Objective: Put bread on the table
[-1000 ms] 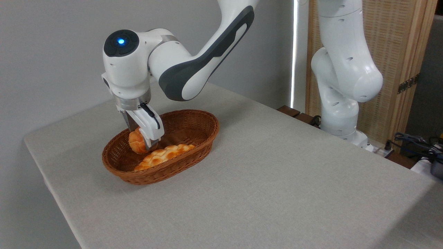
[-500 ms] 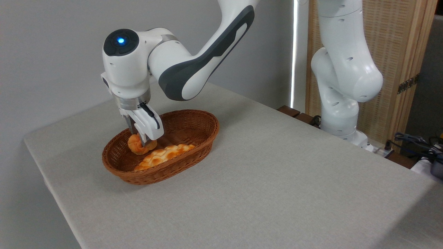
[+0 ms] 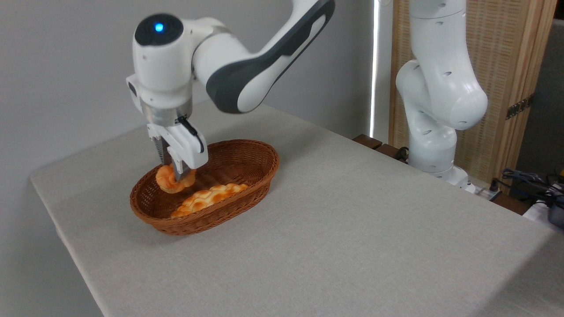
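The bread point(image 3: 167, 180), a small round orange-golden bun, hangs pinched in my gripper point(image 3: 177, 175), which is shut on it. It is lifted a little inside the left end of the brown wicker basket point(image 3: 251, 180), just above the basket floor. The near finger covers part of the bun. The table point(image 3: 352, 229), covered in light grey-beige cloth, spreads out around the basket.
A long flat braided golden loaf point(image 3: 207, 199) lies in the basket along its near wall. The arm's white base column point(image 3: 432, 110) stands at the table's back right. Cables and gear point(image 3: 537, 185) sit off the far right edge.
The gripper has risen with the bun held in it, lifting it off the basket floor and slightly left. The braided loaf and basket have stayed put.
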